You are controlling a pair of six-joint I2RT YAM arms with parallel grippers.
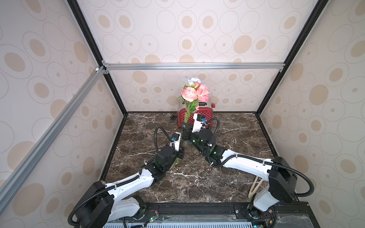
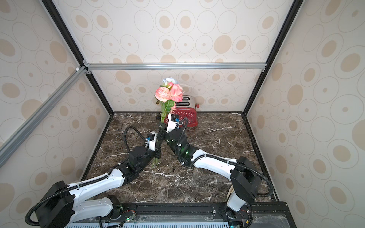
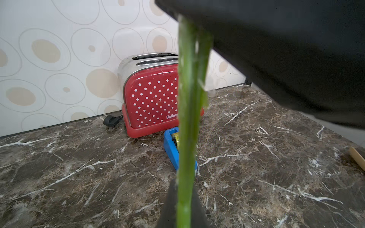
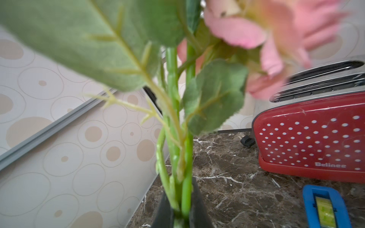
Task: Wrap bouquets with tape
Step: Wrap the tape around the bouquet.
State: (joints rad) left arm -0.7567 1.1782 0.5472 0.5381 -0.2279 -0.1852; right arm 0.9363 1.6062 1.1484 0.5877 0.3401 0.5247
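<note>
Left gripper (image 3: pixel 184 207) pinches the bouquet (image 1: pixel 194 92) low on the stems, right gripper (image 4: pixel 181 213) clamps higher; blooms stand upright mid-frame in both top views. Tape (image 4: pixel 325 214) waits untouched before the toaster (image 4: pixel 312 138). Release either claw and that unbound bunch may splay or tip!

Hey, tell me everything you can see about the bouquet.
The bouquet is one bunch of fabric-looking flowers: pink-peach blooms, a pale white-blue rose at the top, green leaves, long thin green stems. It stands roughly upright over the marble counter, before the red toaster. The left pincer clamps the lower stems; the right pincer grips them higher up.
</note>
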